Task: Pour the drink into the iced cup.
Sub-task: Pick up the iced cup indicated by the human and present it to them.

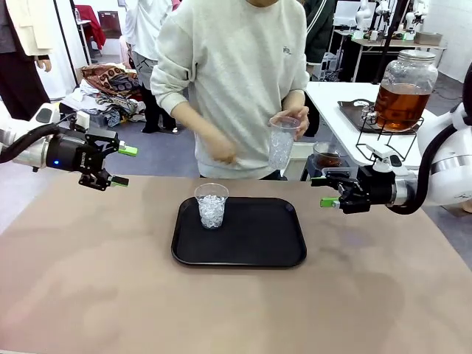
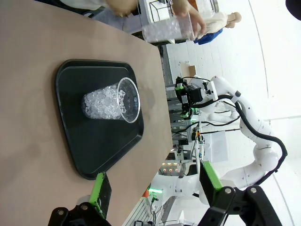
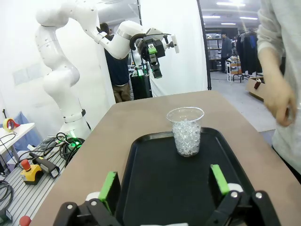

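iced cup (image 1: pixel 212 206) on black tray (image 1: pixel 258 237), left claw (image 1: pixel 125 166) and right claw (image 1: pixel 323 192) spread wide, empty

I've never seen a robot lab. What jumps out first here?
A clear cup of ice stands on a black tray mid-table, flanked by the open left pincer and right pincer, both hovering. Behind, a person holds a second iced cup; a jar of amber drink stands far right.

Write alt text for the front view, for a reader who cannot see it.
An ice-filled cup stands on a black tray on a brown table, between the open left gripper and open right gripper hovering at either side. Behind, a person's hand holds a second clear cup; a glass jar of amber drink stands far right.
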Controlling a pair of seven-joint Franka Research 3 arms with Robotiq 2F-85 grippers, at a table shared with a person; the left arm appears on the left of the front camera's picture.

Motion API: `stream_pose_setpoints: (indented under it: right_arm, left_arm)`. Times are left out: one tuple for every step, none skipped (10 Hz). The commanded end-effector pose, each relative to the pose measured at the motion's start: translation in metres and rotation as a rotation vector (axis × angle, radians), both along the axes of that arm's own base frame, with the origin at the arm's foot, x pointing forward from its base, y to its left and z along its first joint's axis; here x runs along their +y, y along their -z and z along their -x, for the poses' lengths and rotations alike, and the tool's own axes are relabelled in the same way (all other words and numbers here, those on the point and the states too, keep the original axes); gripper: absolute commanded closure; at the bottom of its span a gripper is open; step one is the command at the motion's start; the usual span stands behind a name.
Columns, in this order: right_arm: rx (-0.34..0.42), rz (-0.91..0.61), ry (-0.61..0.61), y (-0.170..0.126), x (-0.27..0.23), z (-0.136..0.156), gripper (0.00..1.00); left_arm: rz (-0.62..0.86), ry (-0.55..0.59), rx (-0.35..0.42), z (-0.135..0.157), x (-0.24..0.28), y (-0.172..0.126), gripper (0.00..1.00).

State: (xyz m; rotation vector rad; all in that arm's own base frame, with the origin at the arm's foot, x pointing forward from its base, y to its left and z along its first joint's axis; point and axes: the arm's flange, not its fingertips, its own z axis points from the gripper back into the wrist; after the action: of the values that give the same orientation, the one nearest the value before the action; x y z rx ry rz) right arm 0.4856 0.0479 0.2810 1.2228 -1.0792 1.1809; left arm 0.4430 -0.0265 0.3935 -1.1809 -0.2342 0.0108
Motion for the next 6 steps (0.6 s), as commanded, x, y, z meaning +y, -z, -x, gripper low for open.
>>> stream_pose_setpoints:
  right_arm:
    - [0.001, 0.002, 0.005, -0.0027, 0.0021, -0.0034, 0.00]
    - [0.001, 0.002, 0.005, -0.0027, 0.0021, -0.0034, 0.00]
    - [0.001, 0.002, 0.005, -0.0027, 0.0021, -0.0034, 0.00]
    - [0.001, 0.002, 0.005, -0.0027, 0.0021, -0.0034, 0.00]
    - [0.001, 0.002, 0.005, -0.0027, 0.0021, -0.0034, 0.00]
    - [0.001, 0.002, 0.005, -0.0027, 0.0021, -0.0034, 0.00]
  left_arm:
    - [0.001, -0.001, -0.002, -0.0004, -0.0002, -0.0005, 0.00]
    - [0.001, -0.001, -0.002, -0.0004, -0.0002, -0.0005, 0.00]
    - [0.001, -0.001, -0.002, -0.0004, -0.0002, -0.0005, 0.00]
    - [0.001, -0.001, -0.002, -0.0004, -0.0002, -0.0005, 0.00]
    - [0.001, -0.001, -0.002, -0.0004, -0.0002, -0.0005, 0.00]
    - [0.001, -0.001, -0.002, -0.0004, -0.0002, -0.0005, 0.00]
